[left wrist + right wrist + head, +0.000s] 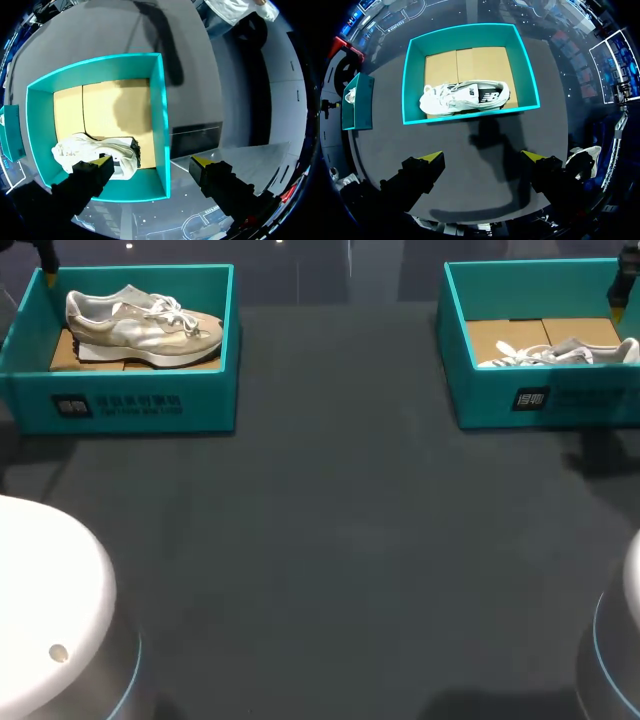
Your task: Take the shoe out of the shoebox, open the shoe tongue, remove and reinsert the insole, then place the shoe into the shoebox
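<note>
Nothing of the task looks done yet: the shoe [462, 97] lies inside the shoebox [415, 80], along its near wall. My right gripper [482, 155] hangs short of that shoebox, my left gripper [151, 161] over a second shoebox [161, 100]; both gape wide, empty. Tongue probably untouched, hard to tell.

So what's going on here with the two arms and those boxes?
Nothing has been picked up yet. The left shoe lies in the left shoebox and the right shoe lies in the right shoebox. The left pincer hangs open over one wall of the left shoebox, with one finger above the shoe's end. The right pincer is open too, with its box and shoe ahead of it.
</note>
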